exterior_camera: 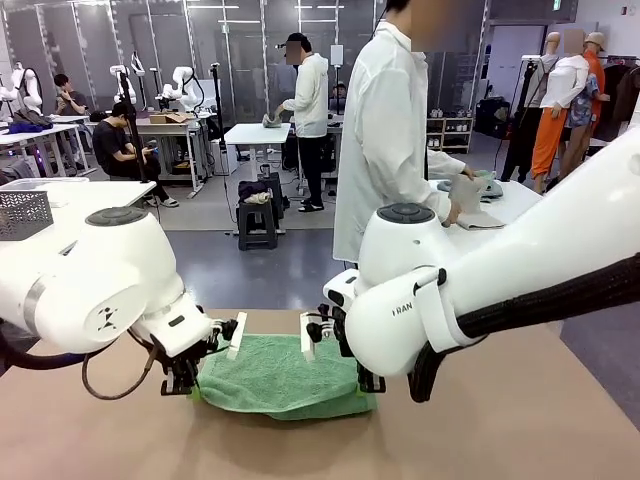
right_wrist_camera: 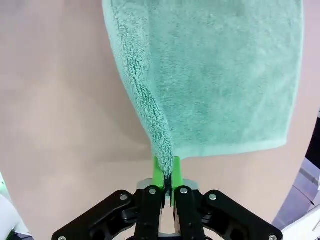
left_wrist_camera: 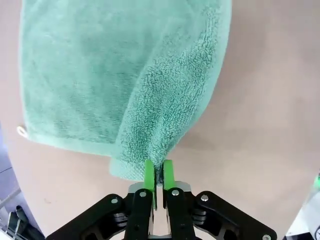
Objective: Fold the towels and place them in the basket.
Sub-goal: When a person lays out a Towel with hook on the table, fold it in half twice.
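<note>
My left gripper (left_wrist_camera: 155,175) and right gripper (right_wrist_camera: 166,172) each pinch a corner of the towel (exterior_camera: 280,375); I judge nothing folded or stowed yet.

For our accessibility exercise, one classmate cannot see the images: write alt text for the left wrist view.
The left claw, shut, pinches a corner of the mint green towel near the bottom of the picture. The towel spreads away from it over the tan table, a raised ridge of cloth running up from the pinched corner.
</note>
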{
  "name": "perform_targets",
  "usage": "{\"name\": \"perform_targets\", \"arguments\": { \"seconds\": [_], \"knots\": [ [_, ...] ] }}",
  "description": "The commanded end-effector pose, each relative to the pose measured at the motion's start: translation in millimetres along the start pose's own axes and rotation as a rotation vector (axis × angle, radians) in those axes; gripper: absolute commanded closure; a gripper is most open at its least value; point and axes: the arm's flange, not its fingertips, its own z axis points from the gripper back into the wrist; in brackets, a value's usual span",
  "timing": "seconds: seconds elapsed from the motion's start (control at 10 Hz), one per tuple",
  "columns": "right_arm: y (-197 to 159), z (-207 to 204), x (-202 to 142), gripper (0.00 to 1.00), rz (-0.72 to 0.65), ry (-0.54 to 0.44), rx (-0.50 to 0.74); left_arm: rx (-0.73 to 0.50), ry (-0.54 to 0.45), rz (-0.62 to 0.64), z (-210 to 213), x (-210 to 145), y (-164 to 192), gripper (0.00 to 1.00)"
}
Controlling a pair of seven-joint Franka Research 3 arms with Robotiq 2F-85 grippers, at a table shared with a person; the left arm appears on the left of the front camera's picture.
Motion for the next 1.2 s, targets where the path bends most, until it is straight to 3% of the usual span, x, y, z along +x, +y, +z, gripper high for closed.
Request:
{"name": "perform_targets", "arguments": {
  "seconds": [0.0, 0.7, 0.9, 1.0, 1.1],
  "knots": [
    [-18.6, 9.8, 2.0, 0.93, 0.026, -0.001, 0.006, 0.008, 0.016, -0.009, 10.7, 2.4, 19.2, 0.92],
    [-91.2, 26.8, -3.4, 0.93, 0.033, -0.014, 0.001, -0.012, 0.075, 0.073, 24.0, 14.2, 105.8, 0.92],
    [-109.2, 25.5, -9.0, 0.93, 0.015, -0.016, 0.010, -0.005, 0.093, 0.086, 19.8, 18.0, 116.6, 0.92],
    [-111.6, 25.5, -10.1, 0.93, 0.007, -0.010, 0.023, -0.008, 0.046, 0.071, 24.4, 8.9, 102.0, 0.92],
    [-96.0, 25.2, -5.5, 0.93, 0.000, -0.013, -0.011, -0.008, 0.046, 0.071, 24.4, 8.9, 102.0, 0.92]
  ]
}}
